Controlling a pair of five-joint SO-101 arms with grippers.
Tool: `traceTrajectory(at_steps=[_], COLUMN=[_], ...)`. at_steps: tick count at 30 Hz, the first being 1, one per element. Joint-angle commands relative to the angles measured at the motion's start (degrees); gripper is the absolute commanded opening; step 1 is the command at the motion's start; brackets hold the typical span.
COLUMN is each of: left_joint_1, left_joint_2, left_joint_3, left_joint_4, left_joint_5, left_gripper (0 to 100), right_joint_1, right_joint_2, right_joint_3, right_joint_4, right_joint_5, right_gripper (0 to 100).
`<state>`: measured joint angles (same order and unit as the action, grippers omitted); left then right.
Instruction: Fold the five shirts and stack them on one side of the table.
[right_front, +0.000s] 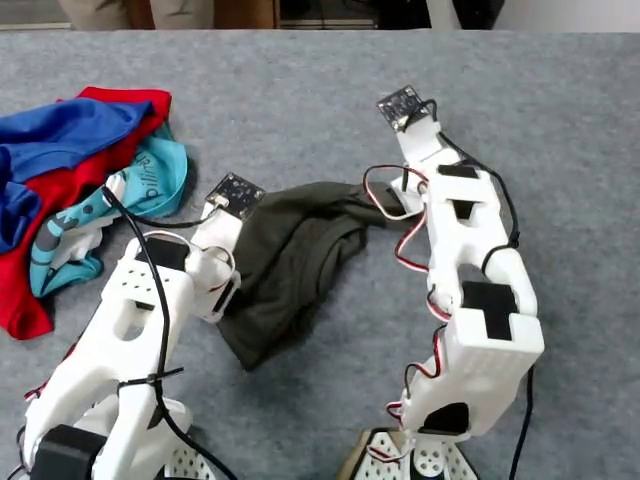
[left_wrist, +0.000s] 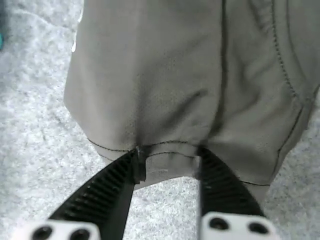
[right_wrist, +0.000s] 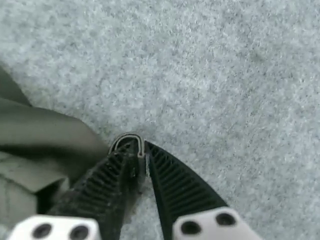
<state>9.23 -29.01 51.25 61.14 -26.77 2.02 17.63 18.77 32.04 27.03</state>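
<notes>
High view: a dark olive shirt (right_front: 290, 260) is seen crumpled and partly doubled over on the grey bench (right_front: 560, 120), between the two arms. A heap of blue (right_front: 70, 135), red (right_front: 30, 300) and teal (right_front: 150, 175) shirts is piled at the bench's left side, well apart from the right arm and just beside the left.

In the left wrist view, the olive shirt (left_wrist: 165, 90) is shown smooth, with stitched seams and a hemmed edge. The left gripper (left_wrist: 167, 155) is closing, its ridged black fingers (left_wrist: 120, 180) spread to either side of that hem, which is caught in the gap between them.

In the right wrist view, the right gripper (right_wrist: 141, 150) is pictured clenched, tips set together at the bench surface. A thin edge of cloth is seen between them; a fold of the olive shirt (right_wrist: 40, 135) is pressed against the outer side of one finger.
</notes>
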Motion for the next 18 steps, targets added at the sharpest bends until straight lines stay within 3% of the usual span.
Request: traceTrajectory(at_steps=[1, 12, 18], left_joint_1=[-0.18, -0.53, -5.01], left_joint_2=[-0.13, -0.66, -0.75], left_joint_3=[-0.35, -2.2, -19.96], left_joint_4=[-0.62, 0.35, 11.43], left_joint_5=[0.97, 0.97, 3.16], left_gripper=[6, 2, 2], right_joint_1=[0.66, 0.66, 1.19], right_joint_2=[-0.22, -0.31, -2.51], right_joint_3=[-4.18, -4.18, -5.93], right_joint_4=[-0.7, -0.7, 1.49], right_joint_5=[-0.26, -0.26, -0.18], right_gripper=[0.3, 0.3, 0.3])
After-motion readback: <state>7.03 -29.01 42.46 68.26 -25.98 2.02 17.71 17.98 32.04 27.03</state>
